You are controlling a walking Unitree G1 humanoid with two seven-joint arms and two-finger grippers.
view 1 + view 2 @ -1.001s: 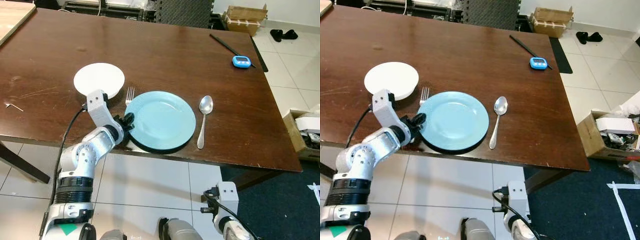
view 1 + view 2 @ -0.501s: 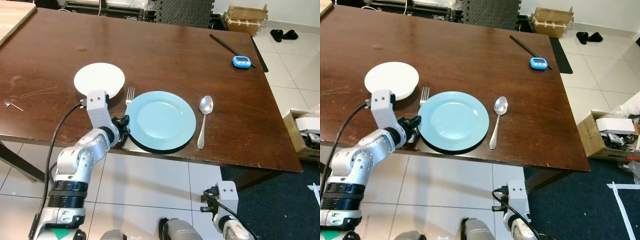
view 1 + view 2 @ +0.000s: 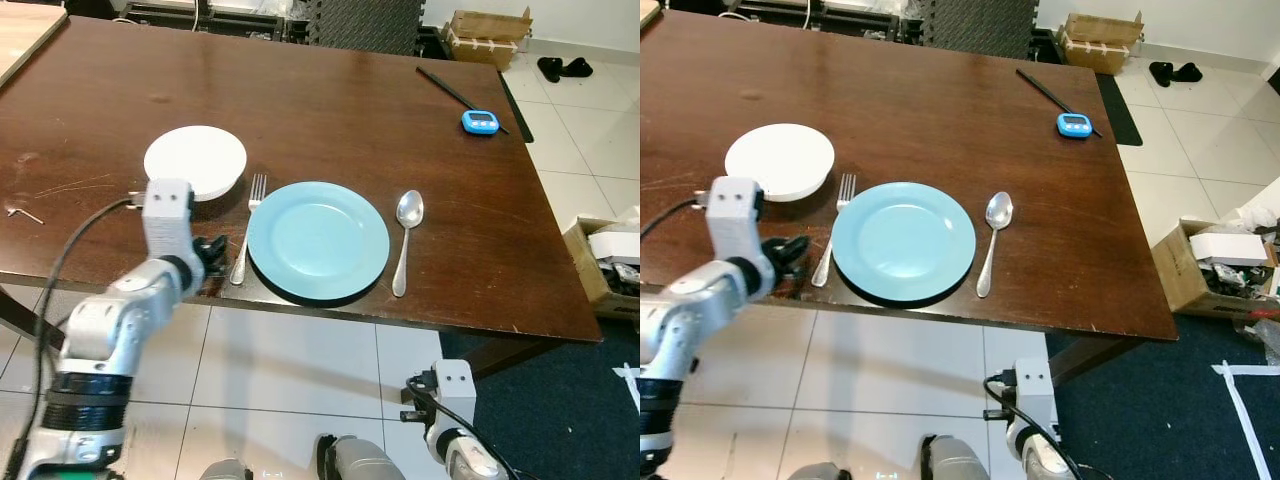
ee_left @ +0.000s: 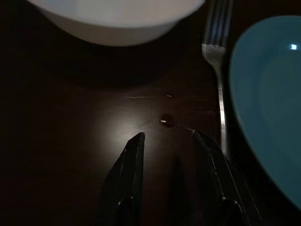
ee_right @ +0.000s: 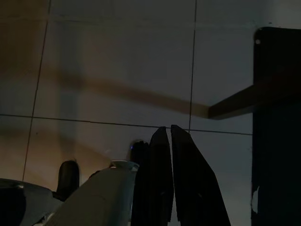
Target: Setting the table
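- the blue plate (image 3: 318,240) is round, smooth and glossy, with a dark underside edge; it sits flat near the front edge of the table (image 3: 330,110), a dark brown wooden top with a faint sheen and fine scratches.
- the fork (image 3: 247,240) is thin bright metal, lying flat just beside the blue plate on the robot's left, tines pointing away from the robot.
- the spoon (image 3: 405,240) is polished metal with an oval bowl, lying just beside the blue plate on the robot's right, bowl away from the robot.
- the white bowl (image 3: 195,161) is matte, round and shallow, beyond the fork and apart from the blue plate.
- the left gripper (image 4: 167,146) hovers low over the wood just left of the fork's handle; its two black tapered fingers stand a little apart with nothing between them.
- the left wrist view shows that gap, a small pale speck on the wood, and the bowl's curved underside, which the eye views do not resolve.
- the eye views show a small blue timer (image 3: 482,122) and a black stick (image 3: 455,93) at the far right of the table, well apart from the blue plate, plus a cardboard box (image 3: 488,35) on the tiled floor beyond.
- the right gripper (image 5: 170,136) hangs idle over pale floor tiles, its fingers pressed nearly together, holding nothing.
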